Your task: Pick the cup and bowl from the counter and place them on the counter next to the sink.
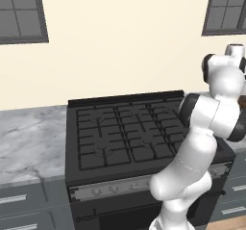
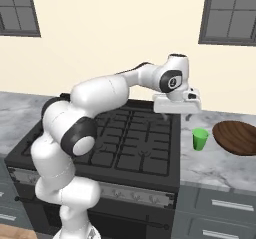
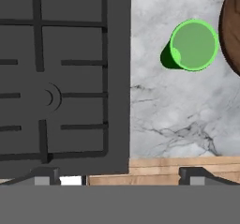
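Hand view shows spread, empty fingers point(image 3: 120, 176) above the counter point(image 3: 168, 120), cup point(image 3: 193, 45) up-right beside the bowl point(image 3: 233, 31).

- A cream wall point(image 1: 125, 46) is running behind the black gas stove point(image 1: 129, 133).
- Dark-framed windows point(image 1: 21, 12) are sitting high on either side.
- Dark grey drawers point(image 2: 220, 210) are lining the cabinets below.
- Wooden flooring point(image 3: 154, 169) is showing underneath.

Glossy white arm point(image 2: 95, 95), dark joints
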